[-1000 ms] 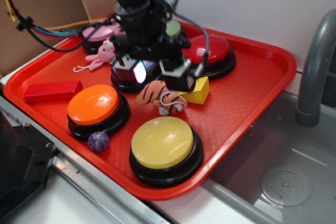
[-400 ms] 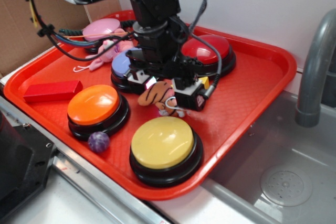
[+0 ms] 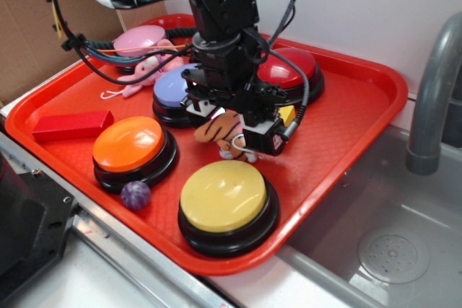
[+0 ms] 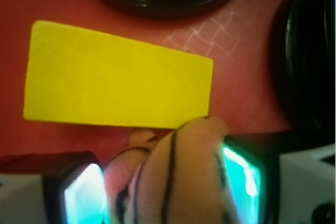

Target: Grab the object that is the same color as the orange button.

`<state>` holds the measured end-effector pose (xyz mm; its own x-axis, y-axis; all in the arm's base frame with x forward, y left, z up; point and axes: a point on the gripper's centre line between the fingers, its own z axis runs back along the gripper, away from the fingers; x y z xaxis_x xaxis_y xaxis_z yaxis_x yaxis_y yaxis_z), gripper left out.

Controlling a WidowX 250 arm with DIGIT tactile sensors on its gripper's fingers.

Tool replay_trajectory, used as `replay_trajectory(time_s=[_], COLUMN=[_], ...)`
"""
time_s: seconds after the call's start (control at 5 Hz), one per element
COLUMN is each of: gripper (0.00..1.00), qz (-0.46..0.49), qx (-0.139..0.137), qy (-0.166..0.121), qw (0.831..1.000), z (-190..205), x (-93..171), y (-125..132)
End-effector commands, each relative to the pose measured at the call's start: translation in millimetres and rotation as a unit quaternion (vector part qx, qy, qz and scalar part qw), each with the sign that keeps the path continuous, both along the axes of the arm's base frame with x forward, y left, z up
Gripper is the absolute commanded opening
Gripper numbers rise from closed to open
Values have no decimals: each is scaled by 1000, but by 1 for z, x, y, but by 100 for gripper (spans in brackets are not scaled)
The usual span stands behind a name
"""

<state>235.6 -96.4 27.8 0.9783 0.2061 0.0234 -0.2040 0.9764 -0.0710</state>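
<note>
The plush tiger (image 3: 219, 128) lies on the red tray (image 3: 346, 135), between the yellow button (image 3: 225, 196) and the yellow block (image 4: 118, 75), right of the orange button (image 3: 130, 143). The pincer (image 3: 232, 125) straddles it, one finger (image 4: 79, 190) at each flank.

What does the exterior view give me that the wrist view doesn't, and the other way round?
Only exterior: the whole tray, the orange button, yellow button, red block, bunny and purple ball. Only wrist: the yellow block's full top face, and the tiger sitting between both fingers, close beside that block. Both: the gripper around the tiger.
</note>
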Motion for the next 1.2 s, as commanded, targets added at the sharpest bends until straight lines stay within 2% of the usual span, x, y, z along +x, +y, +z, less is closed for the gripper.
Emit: replay_trajectory(time_s=[0.0,0.4,0.6,1.0], gripper=[0,0,0,0], qz=[2,-5,-5,9], qx=[11,22,13,34], qy=[-25,-61,-70,-70], qw=[1000,998,997,997], z=[22,68,88,111], x=[9,8,7,-12], y=[3,20,38,94])
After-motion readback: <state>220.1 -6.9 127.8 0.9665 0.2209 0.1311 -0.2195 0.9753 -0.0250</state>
